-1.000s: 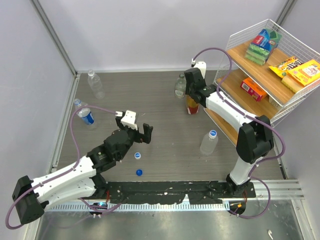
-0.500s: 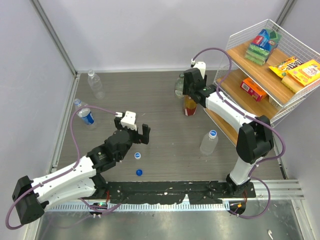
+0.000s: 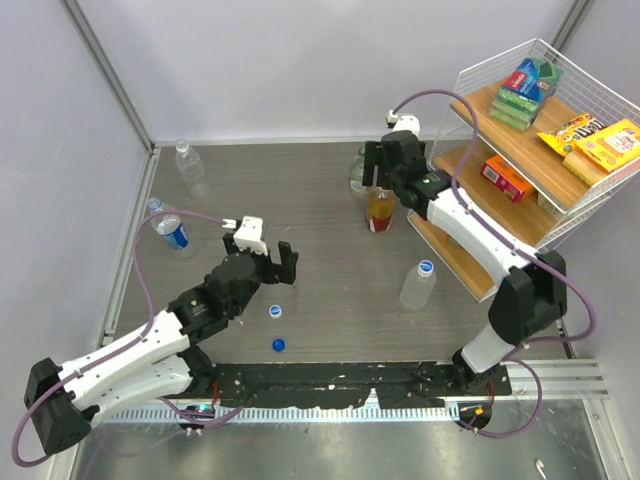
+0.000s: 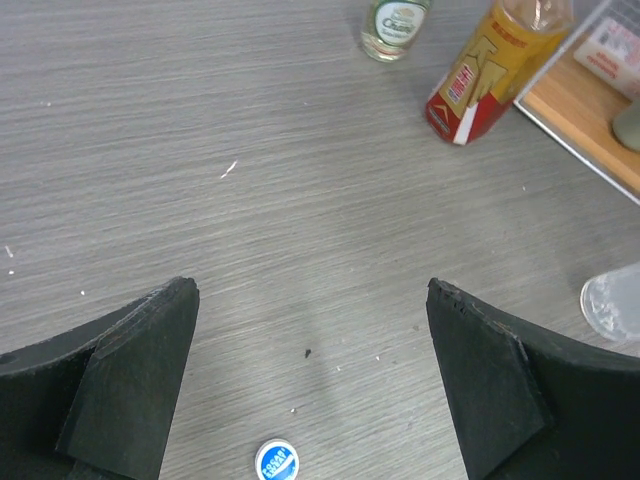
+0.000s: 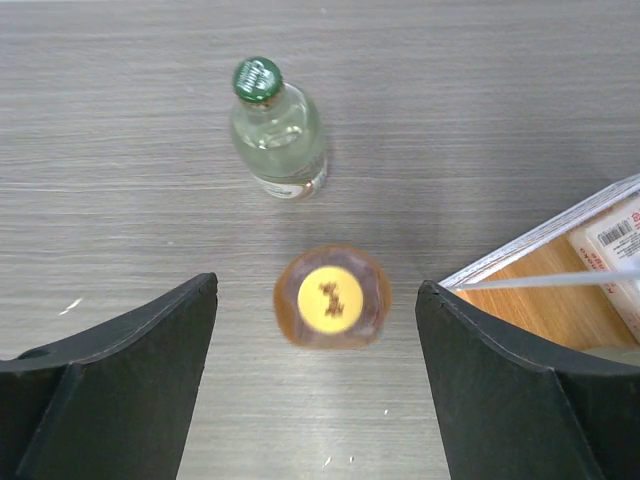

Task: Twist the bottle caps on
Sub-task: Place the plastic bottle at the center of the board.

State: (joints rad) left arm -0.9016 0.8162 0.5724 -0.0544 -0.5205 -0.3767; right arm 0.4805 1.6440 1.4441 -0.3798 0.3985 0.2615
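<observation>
An amber bottle with a red label stands upright, with a yellow cap on its neck. My right gripper hovers just above it, open, the fingers clear of the bottle on both sides. A clear bottle with a green cap stands just behind. My left gripper is open and empty above the table. A white cap with a blue middle lies in front of it, and a dark blue cap lies nearer the bases. A clear bottle with a blue cap stands upright.
A wire rack with wooden shelves holds snack boxes on the right, its lower shelf edge close to the right finger. A blue-labelled bottle and a clear one stand at the far left by the wall.
My right gripper has opened off the amber bottle's top and risen a little. The left gripper has drifted slightly left, still open.
</observation>
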